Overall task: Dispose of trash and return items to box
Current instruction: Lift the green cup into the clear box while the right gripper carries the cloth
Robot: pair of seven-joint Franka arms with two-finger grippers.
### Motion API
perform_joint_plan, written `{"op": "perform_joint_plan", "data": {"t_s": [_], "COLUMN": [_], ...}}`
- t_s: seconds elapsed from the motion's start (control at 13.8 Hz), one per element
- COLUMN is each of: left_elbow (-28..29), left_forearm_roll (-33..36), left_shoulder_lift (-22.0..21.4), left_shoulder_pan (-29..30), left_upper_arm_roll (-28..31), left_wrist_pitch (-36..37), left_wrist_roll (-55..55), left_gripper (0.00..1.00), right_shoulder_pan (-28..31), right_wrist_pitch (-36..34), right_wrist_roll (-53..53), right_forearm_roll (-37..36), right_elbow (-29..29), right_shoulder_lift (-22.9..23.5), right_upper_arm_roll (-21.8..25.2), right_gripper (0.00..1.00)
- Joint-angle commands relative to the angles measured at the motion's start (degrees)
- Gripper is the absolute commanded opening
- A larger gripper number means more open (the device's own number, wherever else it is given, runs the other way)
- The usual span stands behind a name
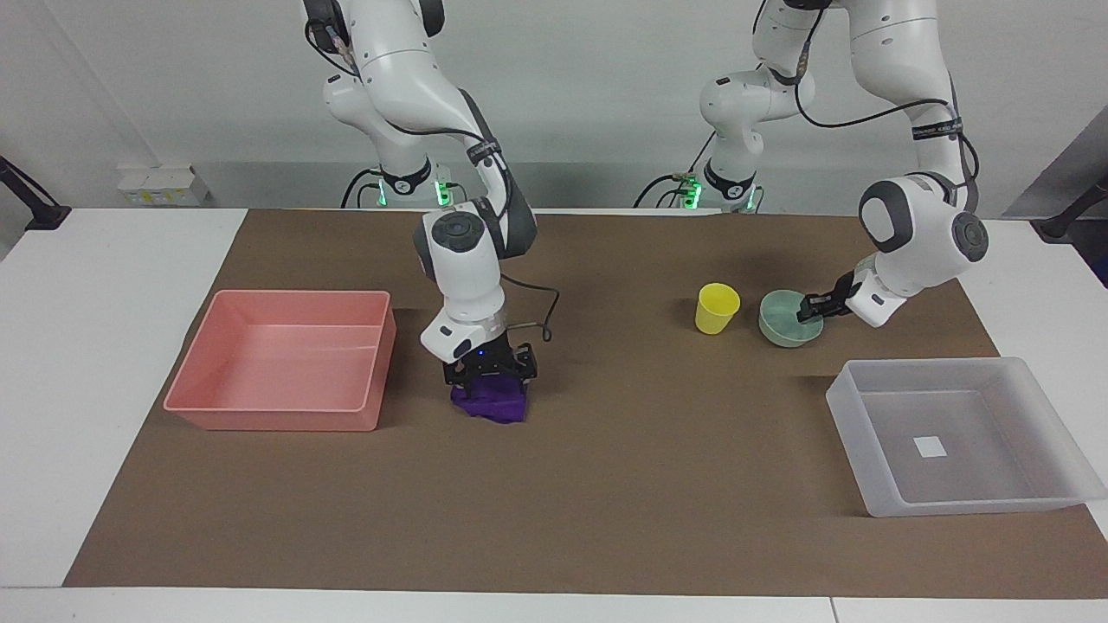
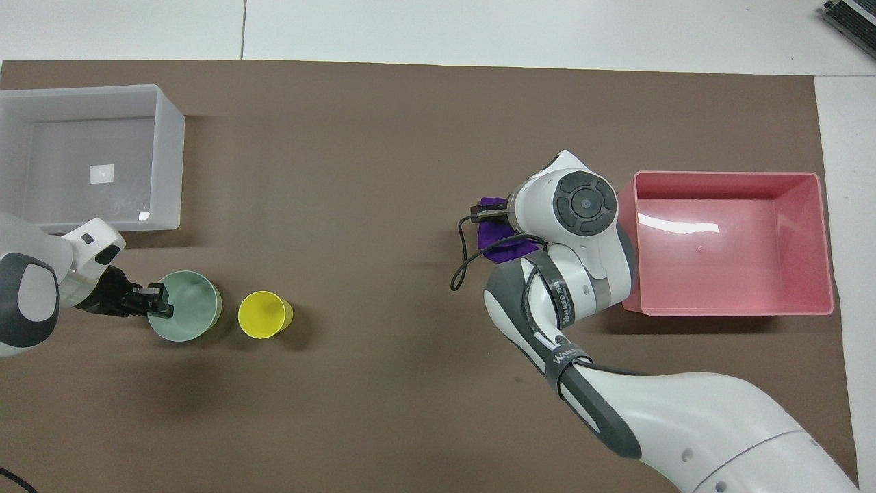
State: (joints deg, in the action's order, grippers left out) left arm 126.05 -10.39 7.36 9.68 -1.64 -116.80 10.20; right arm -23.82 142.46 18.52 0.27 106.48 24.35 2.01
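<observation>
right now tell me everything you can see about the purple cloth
The purple cloth is a small deep-purple wad of soft fabric with lumpy folds, lying on the brown mat between the pink tray and the yellow cup. The right hand is down on top of it, covering its upper part. In the overhead view the arm hides most of it; only a purple edge shows.

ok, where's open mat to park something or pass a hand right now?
Free: the brown mat between the purple cloth wad and yellow plastic cup, and the strip farthest from the robots. Crowded: right gripper down on the wad beside the pink tray; left gripper at the mint-green bowl rim, near the translucent box.
</observation>
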Motion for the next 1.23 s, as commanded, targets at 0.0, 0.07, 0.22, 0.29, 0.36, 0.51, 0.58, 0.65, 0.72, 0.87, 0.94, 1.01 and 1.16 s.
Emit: {"op": "perform_joint_plan", "data": {"t_s": [0.0, 0.07, 0.22, 0.29, 0.36, 0.51, 0.58, 0.65, 0.72, 0.87, 0.94, 1.01, 1.16], "left_elbow": [-6.67, -9.91, -16.68, -19.67, -22.83, -29.86, -32.51, -34.97, -39.69, -47.96, -50.79, -51.60, -51.52], "left_forearm_roll": [-0.95, -0.95, -0.86, -0.86, -0.86, -0.25, -0.24, -0.42, -0.24, -0.42, -0.68, -0.60, -0.42], "left_shoulder_lift": [1.51, 2.21, 2.66, 2.57, 2.48, 2.74, 3.18, 5.01, 8.16, 15.28, 18.36, 20.13, 22.94], "left_shoulder_pan": [0.87, 1.48, 3.32, 4.55, 5.69, 6.14, 6.58, 7.54, 7.81, 9.30, 9.92, 9.84, 9.57], "left_upper_arm_roll": [-0.20, -0.12, -0.12, -0.20, -0.20, -0.12, 0.06, 0.15, 0.06, 0.06, -0.29, -0.47, -0.47], "left_wrist_pitch": [6.81, 10.67, 17.71, 22.36, 26.41, 30.13, 29.88, 28.74, 27.51, 25.49, 22.61, 19.19, 13.11], "left_wrist_roll": [0.44, 0.79, 0.70, 0.62, 0.62, 0.53, 0.53, 0.44, 0.53, 1.14, 1.14, 1.06, 1.23], "left_gripper": [0.00, 0.00, 0.00, 0.00, 0.00, 0.00, 0.00, 0.00, 0.00, 0.00, 0.00, 0.00, 0.00], "right_shoulder_pan": [0.26, 0.61, 0.70, 1.05, 1.23, 0.53, 0.26, 0.44, 0.79, 1.23, 1.58, 2.19, 4.03], "right_wrist_pitch": [0.10, 0.10, -1.82, -2.44, -2.97, -6.21, -8.92, -12.08, -14.55, -18.25, -20.18, -22.46, -28.26], "right_wrist_roll": [-2.96, -3.84, -3.58, -3.75, -4.02, -3.50, -2.36, -0.78, -0.07, 0.98, 1.60, 1.87, 1.78], "right_forearm_roll": [-0.80, -0.80, -0.80, -0.80, -0.80, -1.50, -2.63, -3.52, -3.61, -3.52, -3.52, -3.44, -3.44], "right_elbow": [0.57, 1.18, 1.10, 1.10, 1.10, 0.49, -0.65, -1.88, -2.24, -2.50, -2.68, -3.38, -5.48], "right_shoulder_lift": [-0.18, -0.18, -0.44, -0.44, -0.53, -0.70, -1.05, -2.27, -4.20, -8.24, -10.26, -12.63, -16.77], "right_upper_arm_roll": [0.10, 0.10, 0.10, 0.19, 0.19, 0.45, 0.63, 0.63, 0.63, 0.63, 0.71, 0.80, 0.80], "right_gripper": [0.59, 0.28, 0.00, 0.00, 0.00, 0.00, 0.00, 0.00, 0.00, 0.00, 0.00, 0.00, 0.00]}}
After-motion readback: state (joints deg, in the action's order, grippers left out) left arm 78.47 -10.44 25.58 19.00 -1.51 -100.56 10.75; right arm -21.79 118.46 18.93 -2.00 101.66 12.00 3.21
